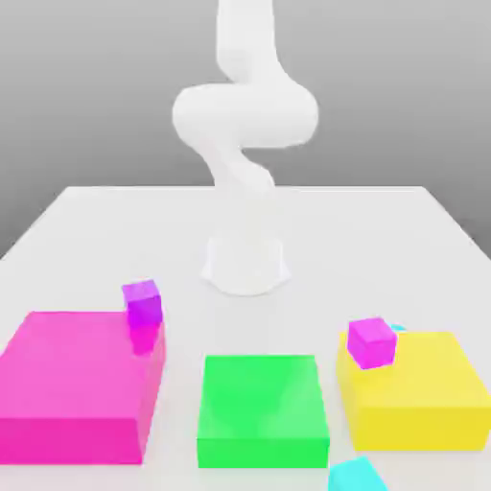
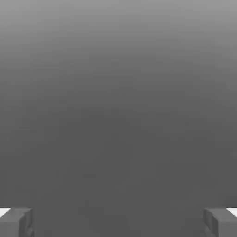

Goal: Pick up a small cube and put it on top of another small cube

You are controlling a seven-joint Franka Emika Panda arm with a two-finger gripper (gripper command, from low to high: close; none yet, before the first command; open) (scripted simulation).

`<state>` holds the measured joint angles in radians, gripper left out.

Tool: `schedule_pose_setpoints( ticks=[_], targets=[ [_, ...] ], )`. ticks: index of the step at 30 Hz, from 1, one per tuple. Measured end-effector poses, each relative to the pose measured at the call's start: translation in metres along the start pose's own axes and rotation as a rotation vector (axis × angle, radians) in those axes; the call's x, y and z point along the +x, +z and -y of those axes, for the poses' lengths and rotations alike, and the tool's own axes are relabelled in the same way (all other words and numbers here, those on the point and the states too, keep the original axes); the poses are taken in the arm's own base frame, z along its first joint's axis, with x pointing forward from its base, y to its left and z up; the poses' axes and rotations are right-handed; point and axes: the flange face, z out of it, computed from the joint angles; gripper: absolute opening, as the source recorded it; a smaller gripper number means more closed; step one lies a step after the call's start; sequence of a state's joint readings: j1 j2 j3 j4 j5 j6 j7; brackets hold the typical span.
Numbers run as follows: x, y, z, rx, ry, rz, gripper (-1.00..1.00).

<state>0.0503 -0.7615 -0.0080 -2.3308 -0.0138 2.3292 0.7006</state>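
Bench: smooth, matt, pale grey-white, no grain or texture. Arm: smooth white shell, soft satin look, plastic-like. Pink block, green block, yellow block: flat uniform colour, smooth, matt, plastic-like. Violet cube, magenta cube, cyan cube: same plain smooth finish. Fingers: dull grey, matt, hard-looking.

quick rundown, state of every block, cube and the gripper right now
gripper: open, nothing between its fingers
violet cube: resting on the pink block's back corner
pink block: flat on the table
magenta cube: resting on the yellow block
yellow block: flat on the table
green block: flat, bare on top
cyan cube: on the table, cut by the picture's edge
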Motion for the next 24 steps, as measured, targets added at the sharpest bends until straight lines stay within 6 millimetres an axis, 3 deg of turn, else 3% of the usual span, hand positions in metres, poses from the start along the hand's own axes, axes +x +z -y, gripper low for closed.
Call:
schedule_pose_setpoints(
  ticks=[12,24],
  targets=[
    [-0.092,0.13,0.023,0.019,-0.673,0.223,0.0],
    [-0.217,0.22,0.019,0.134,-1.343,0.435,0.0]
  ],
)
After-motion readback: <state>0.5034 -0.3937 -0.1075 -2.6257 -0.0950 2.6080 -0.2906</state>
